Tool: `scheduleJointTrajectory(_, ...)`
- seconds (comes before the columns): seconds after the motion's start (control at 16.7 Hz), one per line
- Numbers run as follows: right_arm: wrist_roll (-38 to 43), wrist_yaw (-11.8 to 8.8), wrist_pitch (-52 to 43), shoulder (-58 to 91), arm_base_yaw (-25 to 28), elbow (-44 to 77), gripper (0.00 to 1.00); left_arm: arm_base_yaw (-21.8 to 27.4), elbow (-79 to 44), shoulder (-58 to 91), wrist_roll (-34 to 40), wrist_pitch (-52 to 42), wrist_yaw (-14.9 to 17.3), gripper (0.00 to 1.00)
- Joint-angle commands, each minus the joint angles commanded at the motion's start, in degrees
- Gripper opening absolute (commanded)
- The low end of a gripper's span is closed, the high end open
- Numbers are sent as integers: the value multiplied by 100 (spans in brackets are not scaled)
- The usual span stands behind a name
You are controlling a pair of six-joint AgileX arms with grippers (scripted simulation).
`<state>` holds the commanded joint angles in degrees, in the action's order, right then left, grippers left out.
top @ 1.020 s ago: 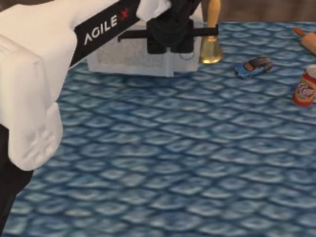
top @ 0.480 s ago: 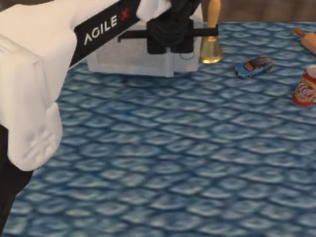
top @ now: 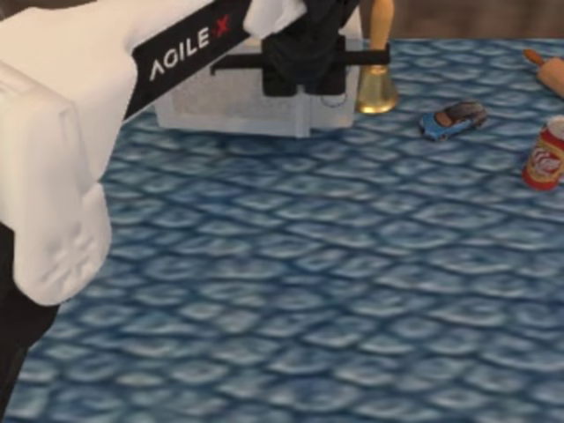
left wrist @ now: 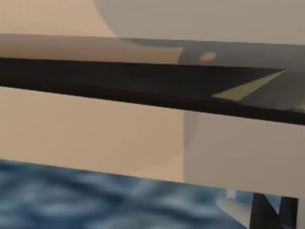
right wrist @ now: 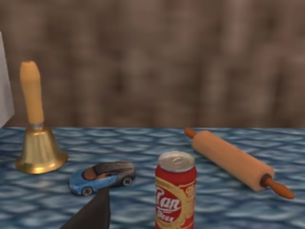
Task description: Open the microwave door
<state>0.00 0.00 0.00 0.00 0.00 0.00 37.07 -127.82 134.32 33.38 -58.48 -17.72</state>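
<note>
The microwave (top: 256, 101) stands at the table's far edge, left of centre, its mesh-windowed microwave door (top: 231, 106) facing forward. The left gripper (top: 302, 66), on an arm lettered "AGILE X", sits against the door's right edge; I cannot tell whether its fingers are open. Rightward stand a brass bell (top: 377, 79), a blue toy car (top: 452, 118), a red can (right wrist: 175, 195) with unclear white script, and a rolling pin (right wrist: 233, 160).
</note>
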Motion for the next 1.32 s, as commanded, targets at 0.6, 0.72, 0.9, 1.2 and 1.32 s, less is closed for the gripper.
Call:
scheduleJointTrajectory(0.6,0,0,0,0,0,0,100,30,232,-91,-99,120,73,0)
scheduleJointTrajectory(0.72,0,0,0,0,0,0,100,6,573,-301,-251,297,128,0)
scheduleJointTrajectory(0.9,0,0,0,0,0,0,100,-18,1018,-590,-459,558,208,0)
scheduleJointTrajectory(1.2,0,0,0,0,0,0,100,-24,1093,-637,-498,599,222,0)
scheduleJointTrajectory(1.32,0,0,0,0,0,0,100,-24,1093,-637,-498,599,222,0)
